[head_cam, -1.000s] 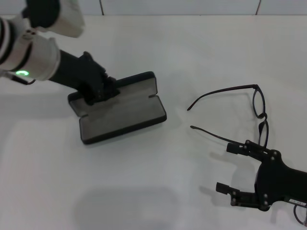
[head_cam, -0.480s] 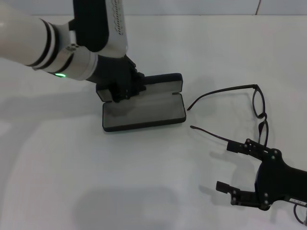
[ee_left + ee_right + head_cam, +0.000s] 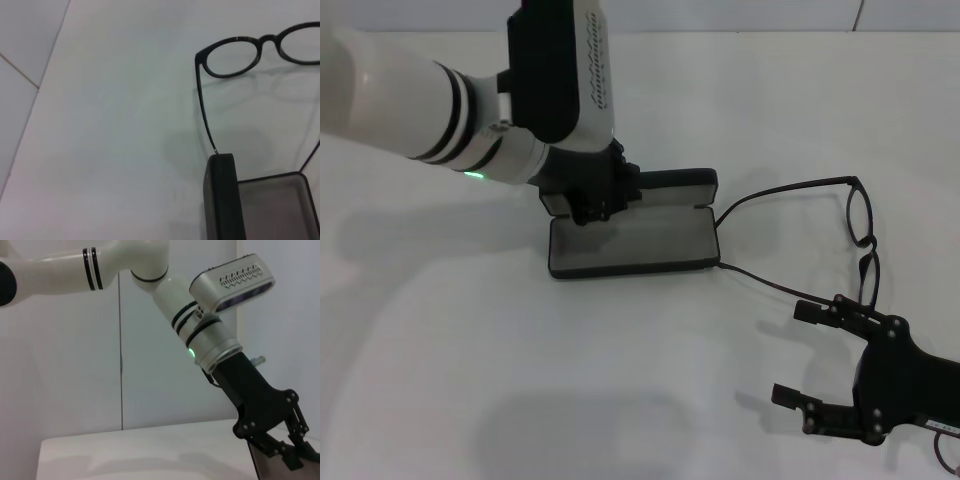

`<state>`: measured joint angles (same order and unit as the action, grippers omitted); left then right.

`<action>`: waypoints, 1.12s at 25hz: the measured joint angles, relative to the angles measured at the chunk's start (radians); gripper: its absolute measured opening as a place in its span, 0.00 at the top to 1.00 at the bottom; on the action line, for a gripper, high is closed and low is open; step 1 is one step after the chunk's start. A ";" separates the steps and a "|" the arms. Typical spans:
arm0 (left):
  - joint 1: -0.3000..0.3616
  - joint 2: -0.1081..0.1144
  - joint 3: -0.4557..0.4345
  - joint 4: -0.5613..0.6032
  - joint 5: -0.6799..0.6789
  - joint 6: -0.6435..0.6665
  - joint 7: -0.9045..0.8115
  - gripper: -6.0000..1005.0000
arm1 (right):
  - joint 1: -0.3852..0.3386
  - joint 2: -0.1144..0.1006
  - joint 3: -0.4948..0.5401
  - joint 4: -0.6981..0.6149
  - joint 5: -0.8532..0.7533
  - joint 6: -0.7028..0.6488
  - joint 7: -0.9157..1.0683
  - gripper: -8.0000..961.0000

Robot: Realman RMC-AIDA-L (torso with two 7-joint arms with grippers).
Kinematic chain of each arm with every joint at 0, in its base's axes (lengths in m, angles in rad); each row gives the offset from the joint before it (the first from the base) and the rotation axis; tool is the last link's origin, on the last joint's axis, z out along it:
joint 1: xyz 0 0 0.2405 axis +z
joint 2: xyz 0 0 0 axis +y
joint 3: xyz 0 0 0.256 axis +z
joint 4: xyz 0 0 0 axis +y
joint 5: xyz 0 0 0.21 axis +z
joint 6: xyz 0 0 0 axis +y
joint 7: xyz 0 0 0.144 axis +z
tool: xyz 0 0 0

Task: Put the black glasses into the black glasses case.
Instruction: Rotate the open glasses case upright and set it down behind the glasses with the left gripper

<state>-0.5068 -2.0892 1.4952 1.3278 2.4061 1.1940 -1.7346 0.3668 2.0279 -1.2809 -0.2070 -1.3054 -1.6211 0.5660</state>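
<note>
While your left end effector (image 3: 597, 200) is clamped on the rear edge of the black glasses case (image 3: 635, 238), at the end farther from the glasses, you have the case lying open on the white bench (image 3: 620, 400), lid raised toward the back and grey lining facing up. Nothing lies in the tray. The case's near corner sits right at the tips of the temple arms; in the left wrist view one tip looks to touch or almost touch the lid's end, though you cannot tell for certain whether it makes contact. From there the black glasses (image 3: 820, 235) stretch out to the robot's right, unfolded, both temple arms spread and pointing at the case, the lenses at the far end standing roughly on edge. Your right end effector (image 3: 802, 352) hovers low at the near right of the bench, fingers spread wide and holding nothing, just beside the nearer temple arm but apart from it. Judged from this, the task is at an early stage: the case is open and positioned next to the glasses, but the glasses are not yet grasped, not yet lifted, and not yet folded or laid inside. What is left for you is the pick with the free right end effector, the transfer over the tray, and setting the frame down within the lining; expect the spread temple arms to overhang the case unless they fold.
</note>
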 joint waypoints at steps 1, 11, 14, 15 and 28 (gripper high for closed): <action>0.000 0.000 0.003 -0.003 0.001 -0.005 0.001 0.79 | 0.000 0.000 0.000 0.000 0.000 -0.001 0.000 0.11; -0.007 0.000 0.017 -0.021 0.010 -0.024 0.002 0.79 | -0.001 0.000 0.000 0.000 0.000 -0.007 0.000 0.10; -0.003 0.000 0.019 -0.021 0.009 -0.031 0.003 0.79 | 0.000 0.000 0.000 0.000 0.000 -0.007 0.000 0.10; -0.002 0.000 0.019 -0.021 0.008 -0.034 0.003 0.79 | 0.000 0.000 0.000 0.000 0.000 -0.007 0.000 0.10; 0.046 -0.002 0.047 -0.009 -0.008 -0.099 0.011 0.79 | 0.001 0.000 0.002 0.000 0.000 -0.004 0.000 0.10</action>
<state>-0.4613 -2.0908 1.5418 1.3191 2.3979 1.0946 -1.7241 0.3678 2.0279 -1.2791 -0.2071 -1.3054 -1.6252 0.5660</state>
